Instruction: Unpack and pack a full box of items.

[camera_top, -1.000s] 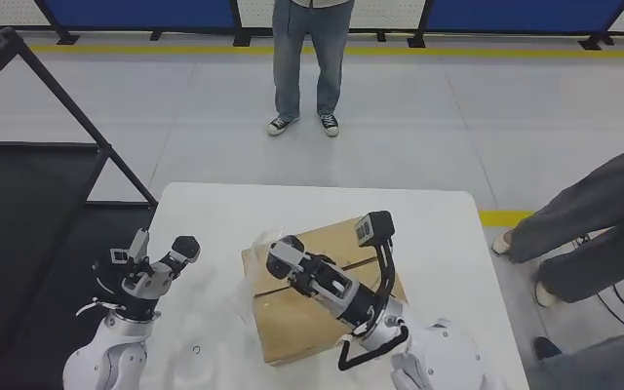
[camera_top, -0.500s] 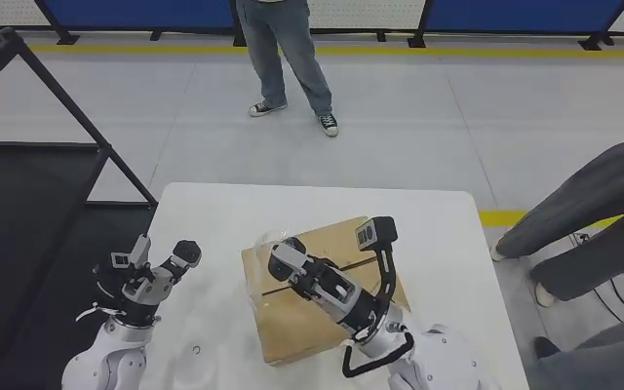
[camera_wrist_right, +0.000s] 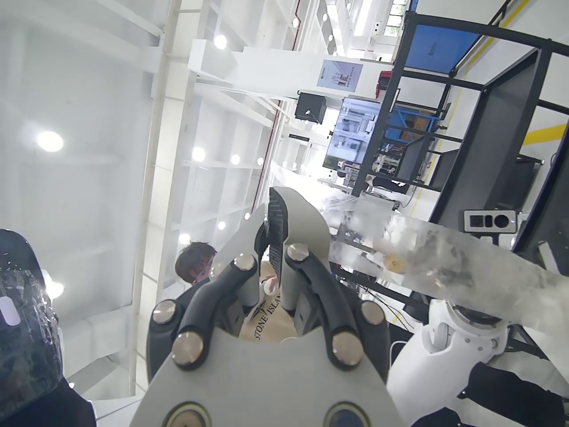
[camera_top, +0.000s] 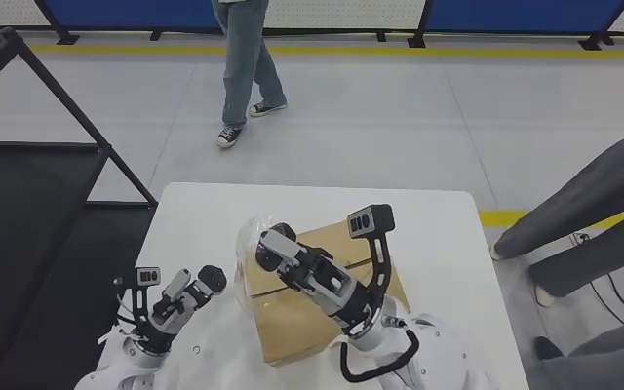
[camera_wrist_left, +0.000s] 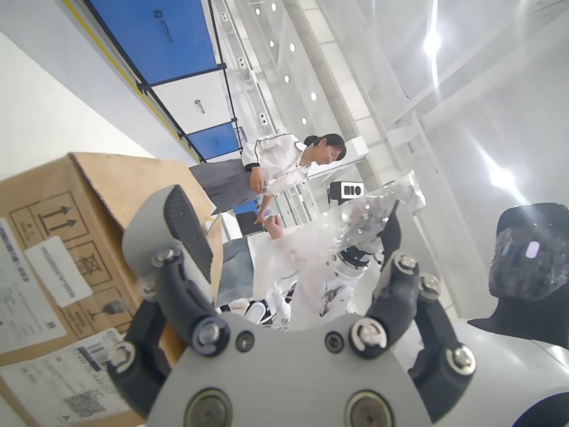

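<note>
A brown cardboard box (camera_top: pixel 292 317) with labels on its side (camera_wrist_left: pixel 49 242) stands in the middle of the white table (camera_top: pixel 429 224). Above the box's far left corner my right gripper (camera_top: pixel 265 250) (camera_wrist_right: pixel 273 213) is shut on a clear plastic bag (camera_top: pixel 252 234) (camera_wrist_right: pixel 422 259), which hangs crumpled from its fingers. My left gripper (camera_top: pixel 202 285) (camera_wrist_left: pixel 284 211) is open and holds nothing, low over the table to the left of the box. It faces the box and the bag (camera_wrist_left: pixel 378 206).
A black metal frame (camera_top: pixel 58 117) stands beside the table's left edge. A person's legs (camera_top: pixel 575 234) are close to the table's right side. A small ring (camera_top: pixel 196 349) lies on the table near the front left.
My right gripper has lifted the bag up and toward the far left corner of the box. My left arm has dropped toward the table's front and swung toward the box.
</note>
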You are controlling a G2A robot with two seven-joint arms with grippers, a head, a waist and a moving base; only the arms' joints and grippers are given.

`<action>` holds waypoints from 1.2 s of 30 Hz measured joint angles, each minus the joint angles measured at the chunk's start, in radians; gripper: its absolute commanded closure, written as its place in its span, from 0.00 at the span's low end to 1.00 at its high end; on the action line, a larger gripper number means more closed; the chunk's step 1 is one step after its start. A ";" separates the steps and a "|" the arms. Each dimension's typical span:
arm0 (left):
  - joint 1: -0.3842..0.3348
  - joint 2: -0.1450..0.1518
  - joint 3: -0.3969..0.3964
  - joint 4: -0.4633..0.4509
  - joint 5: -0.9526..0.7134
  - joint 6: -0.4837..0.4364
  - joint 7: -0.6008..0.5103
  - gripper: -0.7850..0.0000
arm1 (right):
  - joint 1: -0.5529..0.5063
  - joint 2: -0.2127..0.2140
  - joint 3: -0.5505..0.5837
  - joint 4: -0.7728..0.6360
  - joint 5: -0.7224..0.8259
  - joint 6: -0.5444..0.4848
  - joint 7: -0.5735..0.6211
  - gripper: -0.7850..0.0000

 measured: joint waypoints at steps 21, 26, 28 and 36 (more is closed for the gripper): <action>0.009 0.009 0.047 -0.018 -0.019 0.010 -0.082 0.80 | 0.024 -0.027 -0.007 0.011 -0.001 -0.031 -0.009 1.00; 0.009 0.011 0.049 -0.014 -0.020 0.010 -0.089 0.70 | 0.020 -0.032 0.002 0.012 -0.011 -0.036 -0.019 1.00; 0.009 0.012 0.049 -0.012 -0.021 0.009 -0.092 0.69 | 0.019 -0.033 0.006 0.014 -0.017 -0.037 -0.023 1.00; 0.009 0.017 0.037 -0.005 -0.021 0.006 -0.097 0.82 | 0.002 -0.036 0.035 0.019 -0.037 -0.037 -0.036 1.00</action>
